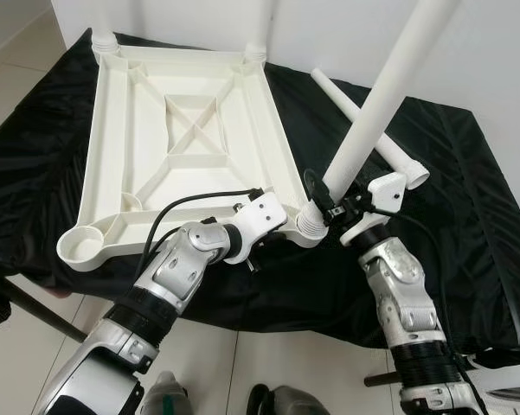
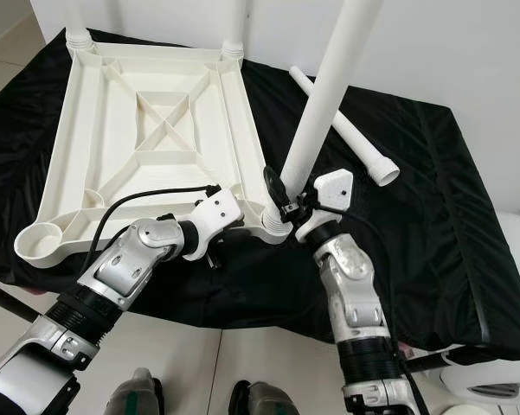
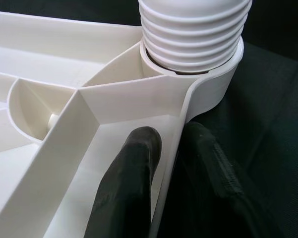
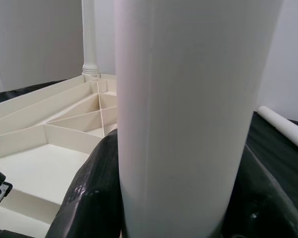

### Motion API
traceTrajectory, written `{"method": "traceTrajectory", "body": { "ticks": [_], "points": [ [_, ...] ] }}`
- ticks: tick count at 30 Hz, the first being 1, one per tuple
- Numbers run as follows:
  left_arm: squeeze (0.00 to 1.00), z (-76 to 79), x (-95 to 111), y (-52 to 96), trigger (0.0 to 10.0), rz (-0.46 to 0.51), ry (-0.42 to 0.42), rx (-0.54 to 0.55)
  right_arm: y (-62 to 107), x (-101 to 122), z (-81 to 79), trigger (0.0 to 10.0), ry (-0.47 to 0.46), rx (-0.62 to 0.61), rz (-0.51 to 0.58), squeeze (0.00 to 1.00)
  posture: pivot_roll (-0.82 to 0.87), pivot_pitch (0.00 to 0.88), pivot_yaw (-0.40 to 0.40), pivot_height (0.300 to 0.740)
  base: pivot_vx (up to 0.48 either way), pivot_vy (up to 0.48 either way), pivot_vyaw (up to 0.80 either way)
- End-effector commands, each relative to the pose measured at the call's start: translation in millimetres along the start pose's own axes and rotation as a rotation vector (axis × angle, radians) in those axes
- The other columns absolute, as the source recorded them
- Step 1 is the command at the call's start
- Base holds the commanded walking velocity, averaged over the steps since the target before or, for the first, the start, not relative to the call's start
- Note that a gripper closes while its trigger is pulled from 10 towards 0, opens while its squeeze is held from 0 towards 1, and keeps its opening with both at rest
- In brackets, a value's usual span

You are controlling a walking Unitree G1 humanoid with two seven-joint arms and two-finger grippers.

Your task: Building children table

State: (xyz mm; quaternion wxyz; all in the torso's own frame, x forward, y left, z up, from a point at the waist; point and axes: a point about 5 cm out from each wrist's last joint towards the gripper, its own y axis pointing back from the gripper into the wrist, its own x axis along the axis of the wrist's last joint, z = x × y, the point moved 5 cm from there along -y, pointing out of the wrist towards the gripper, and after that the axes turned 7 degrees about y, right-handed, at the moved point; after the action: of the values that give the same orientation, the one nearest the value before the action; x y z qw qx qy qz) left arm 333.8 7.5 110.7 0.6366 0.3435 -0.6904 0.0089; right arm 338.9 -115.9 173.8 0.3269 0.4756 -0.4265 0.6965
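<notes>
**Leg seated at the near right corner socket, axis leaning off vertical**

My right end effector was clenched around the white leg low on its shaft, just above the ribbed threaded end. In the right wrist view the black fingers wrapped both sides of the tube.

The ribbed end sat in the corner socket of the upturned tabletop, at the tabletop's corner nearest me on my right side. The left wrist view showed the threads standing above the socket rim, so I judged the leg only partly screwed in.

My left end effector was pinched on the tabletop's near rim, one finger inside the wall and one outside, just beside that socket. It braced the slab.

Key relation: the leg's long axis ran up and away from the socket toward the far right of the desk, tilted rather than square to the tabletop. The socket lay directly below my right grip, touching the leg's end. The right arm was the one on the leg; the left was closer to the rim.

Two legs stood at the tabletop's far corners. A spare leg lay on the black cloth toward the desk's far right edge. The near left socket was empty.
</notes>
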Motion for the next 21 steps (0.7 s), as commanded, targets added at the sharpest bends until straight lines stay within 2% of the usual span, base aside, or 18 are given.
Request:
{"method": "traceTrajectory", "body": {
  "ticks": [1, 3, 8, 14, 19, 21],
  "points": [
    [0.00, -0.8, -3.9, 1.8, 10.0, -0.020, -0.013, 0.010, 20.0, -38.5, 10.6, 10.0, 0.001, -0.056, -0.165, 0.00, 0.07, 0.078, -0.107, 0.740, 0.000, 0.000, 0.00],
    [0.00, -0.8, -4.6, 2.1, 10.0, -0.023, -0.014, 0.007, 21.8, -38.9, 13.6, 10.0, 0.037, -0.050, -0.166, 0.00, 0.07, 0.080, -0.104, 0.740, 0.000, 0.000, 0.00],
    [0.00, -0.9, -4.2, 2.0, 10.0, -0.023, -0.015, 0.005, 23.8, -42.1, 18.0, 10.0, 0.047, -0.057, -0.181, 0.00, 0.06, 0.083, -0.099, 0.740, 0.000, 0.000, 0.00],
    [0.00, -1.5, -3.0, 1.6, 10.0, -0.021, -0.018, 0.005, 28.0, -50.9, 24.1, 10.0, 0.011, -0.093, -0.214, 0.00, 0.06, 0.084, -0.099, 0.740, 0.000, 0.000, 0.00],
    [0.00, -0.3, -2.4, 1.1, 10.0, -0.019, -0.017, 0.003, 43.1, -67.4, 30.7, 10.0, -0.023, -0.129, -0.244, 0.00, 0.06, 0.089, -0.100, 0.740, 0.000, 0.000, 0.00],
    [0.00, -0.1, -2.4, 1.1, 10.0, -0.019, -0.016, 0.003, 43.9, -68.1, 32.0, 10.0, -0.029, -0.133, -0.245, 0.00, 0.06, 0.089, -0.100, 0.740, 0.000, 0.000, 0.00]
  ]
}}
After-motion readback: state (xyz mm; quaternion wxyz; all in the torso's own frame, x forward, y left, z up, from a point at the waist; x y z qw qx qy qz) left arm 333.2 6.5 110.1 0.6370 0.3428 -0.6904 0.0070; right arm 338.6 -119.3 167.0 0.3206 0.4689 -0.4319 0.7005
